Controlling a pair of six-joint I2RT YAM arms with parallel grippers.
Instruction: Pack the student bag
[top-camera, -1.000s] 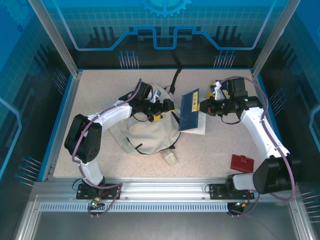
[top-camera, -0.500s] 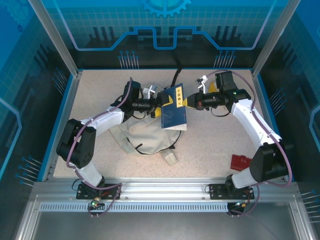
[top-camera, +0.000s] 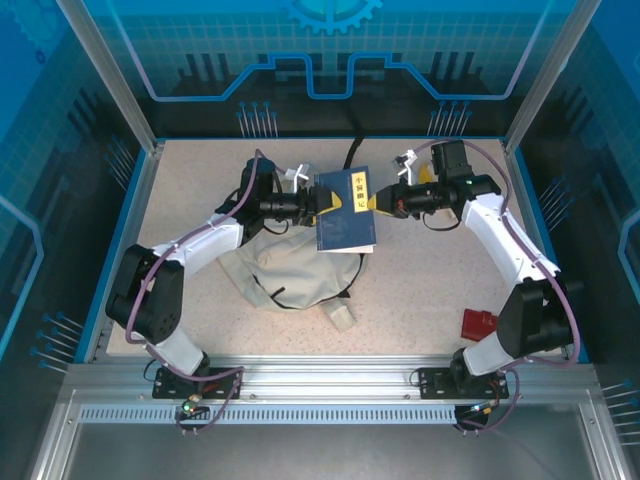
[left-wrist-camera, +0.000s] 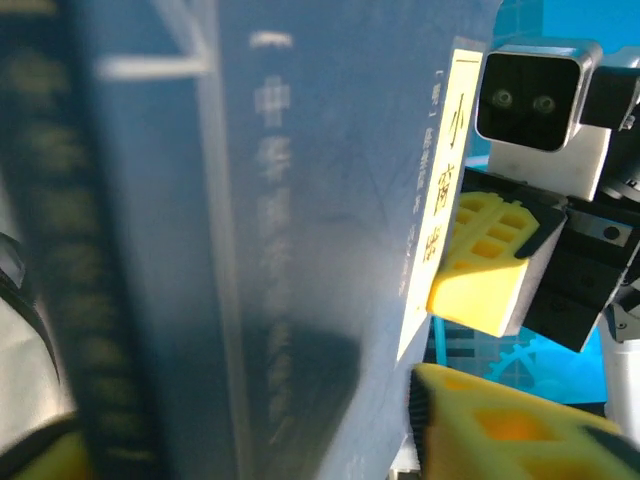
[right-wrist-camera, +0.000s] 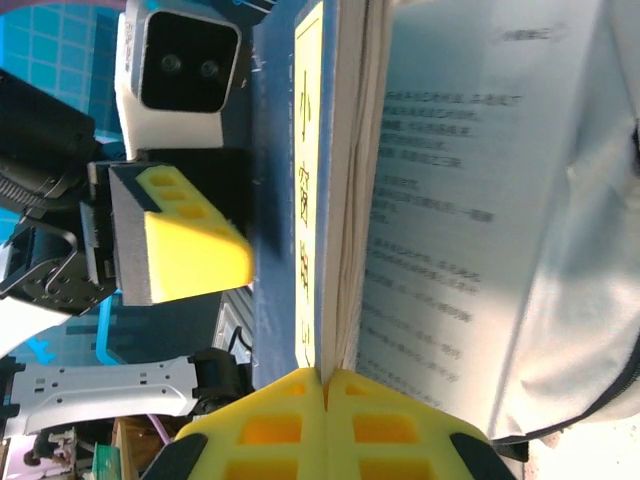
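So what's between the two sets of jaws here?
The blue book, held up over the bag; the top view shows it best, and both wrist views show it too.

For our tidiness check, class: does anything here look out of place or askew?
The blue paperback book hangs above the cream fabric backpack, pinched at its edge by the right claw, its pages splaying open instead of closed.
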